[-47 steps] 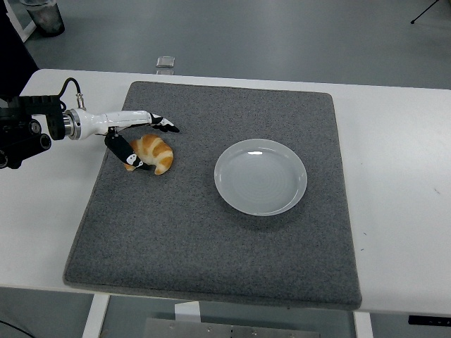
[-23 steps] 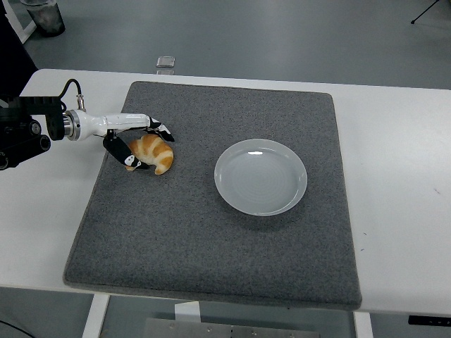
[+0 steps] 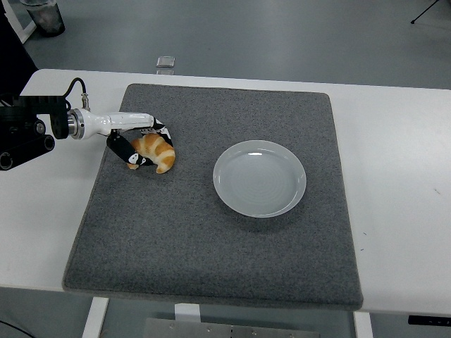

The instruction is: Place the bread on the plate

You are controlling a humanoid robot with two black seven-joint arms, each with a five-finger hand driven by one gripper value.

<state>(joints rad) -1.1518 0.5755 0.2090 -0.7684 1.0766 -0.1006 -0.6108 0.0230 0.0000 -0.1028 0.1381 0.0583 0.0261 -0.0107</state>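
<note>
- The left hand (image 3: 138, 143) comes in from the left edge of the frame, in its upper left part, on a white forearm with black joints behind it.
- Its fingers (image 3: 122, 148) are curled round the bread (image 3: 154, 150), grasping it: dark fingertips show along the bread's far side and another wraps under its left end.
- The bread is a golden-brown croissant, lying low on the grey mat (image 3: 211, 232) in the mat's upper left area; whether it is lifted clear of the mat or still resting on it cannot be told.
- The plate (image 3: 259, 177) is pale, round and shallow, and sits on the mat a little right of the frame's centre, well apart from the bread and to its right.
- Nothing lies in the plate; a small glint of light shows near its upper rim.
- The mat covers most of the white table (image 3: 402, 176), with bare table on both sides and along the far edge.
- A small grey object (image 3: 165, 63) sits at the far edge of the table, above the mat's upper left corner.
- A dark container (image 3: 44, 15) stands on the floor in the frame's top left corner.
- No right arm shows anywhere in the frame.
</note>
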